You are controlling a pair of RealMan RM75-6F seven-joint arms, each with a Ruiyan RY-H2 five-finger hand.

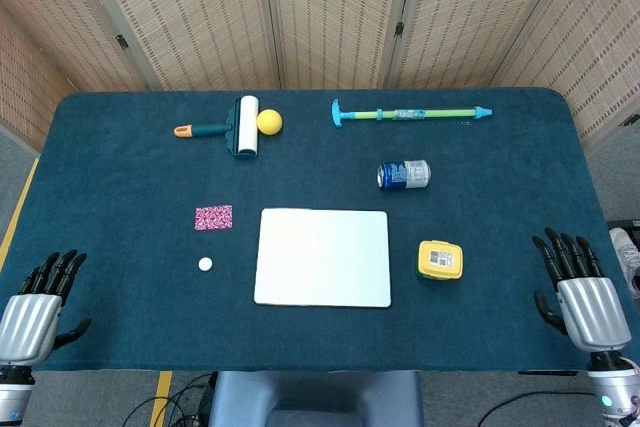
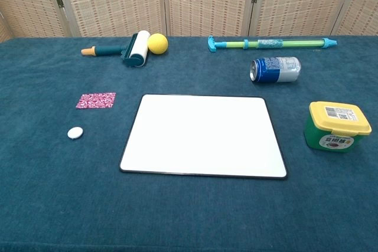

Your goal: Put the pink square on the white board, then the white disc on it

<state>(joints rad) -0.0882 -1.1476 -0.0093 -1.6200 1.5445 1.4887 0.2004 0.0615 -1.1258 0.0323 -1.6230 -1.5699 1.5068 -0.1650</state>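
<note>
The white board (image 1: 322, 257) (image 2: 204, 135) lies flat in the middle of the dark blue table, nothing on it. Left of it lies the pink patterned square (image 1: 213, 216) (image 2: 95, 100), and a little nearer the front sits the small white disc (image 1: 205, 264) (image 2: 75, 133). My left hand (image 1: 38, 305) is above the front left corner, fingers spread and holding nothing. At the front right edge my right hand (image 1: 582, 292) is likewise empty with its fingers apart. Neither hand shows in the chest view.
A lint roller (image 1: 235, 127) (image 2: 130, 50) and a yellow ball (image 1: 269, 122) (image 2: 157, 43) lie at the back left. A long water squirter (image 1: 410, 113) (image 2: 269, 43) lies at the back right. A blue can (image 1: 403, 174) (image 2: 275, 69) lies on its side. A yellow-lidded green tub (image 1: 440, 260) (image 2: 338, 126) stands right of the board.
</note>
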